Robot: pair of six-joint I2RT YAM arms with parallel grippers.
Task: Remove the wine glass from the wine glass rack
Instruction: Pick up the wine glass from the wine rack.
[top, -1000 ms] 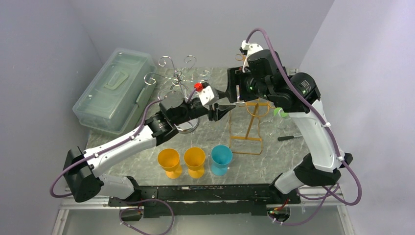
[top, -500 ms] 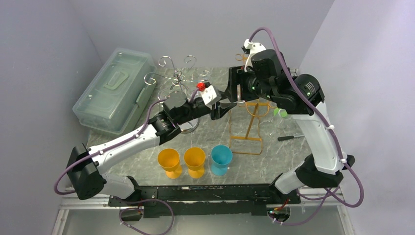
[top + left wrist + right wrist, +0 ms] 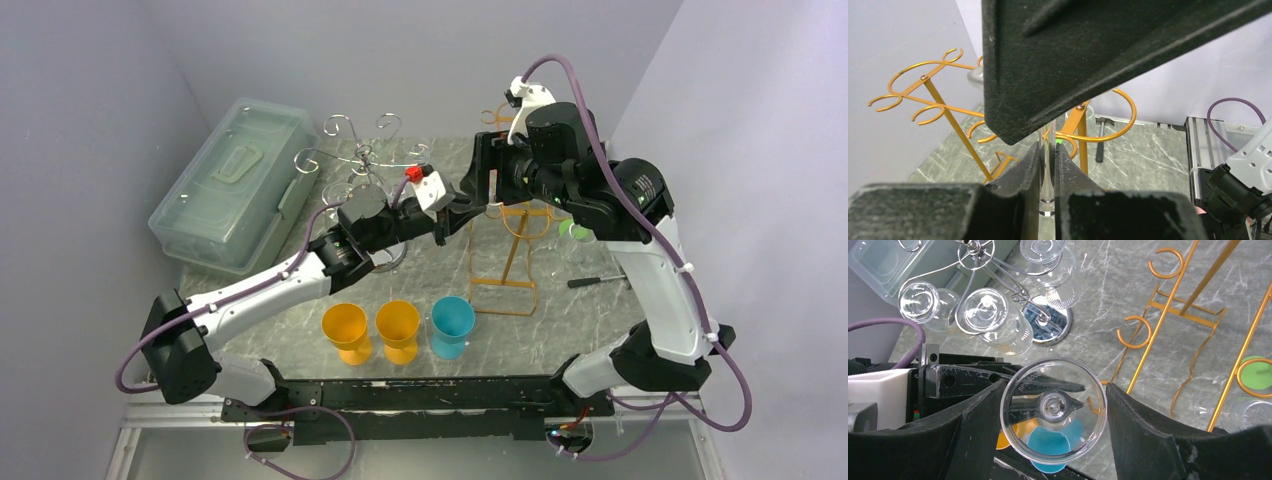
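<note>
- Glass (image 3: 1053,407) is up in the air over the table (image 3: 560,310), held between the two arms.
- It is see-through. From the right wrist we look down on its round foot, with the thin stem in the middle.
- The right claw (image 3: 1055,385) is spread wide. Its two fingers (image 3: 973,425) sit on each side of the round foot, and both look like they touch its rim.
- The left claw (image 3: 1048,150) comes in from the side. Its fingers (image 3: 1028,170) are pressed close together and pinch the thin stem.
- The gold rack (image 3: 505,265) stands on the table just beside the glass, on the right. The glass is not on any of its hooks.
- A green round thing (image 3: 1255,372) shows behind one gold ring. I cannot tell what it is.
- The silver rack (image 3: 365,160) stands behind the left arm, near the back of the table. Other glasses (image 3: 985,310) hang from it.
- A big clear box (image 3: 235,180) with a lid is at the back left.
- Three cups stand in a row at the front: two orange cups (image 3: 346,330) and one blue cup (image 3: 452,325). The blue one is under the glass in the right wrist view.
- A small dark tool (image 3: 590,282) lies on the table, to the right of the gold rack.
</note>
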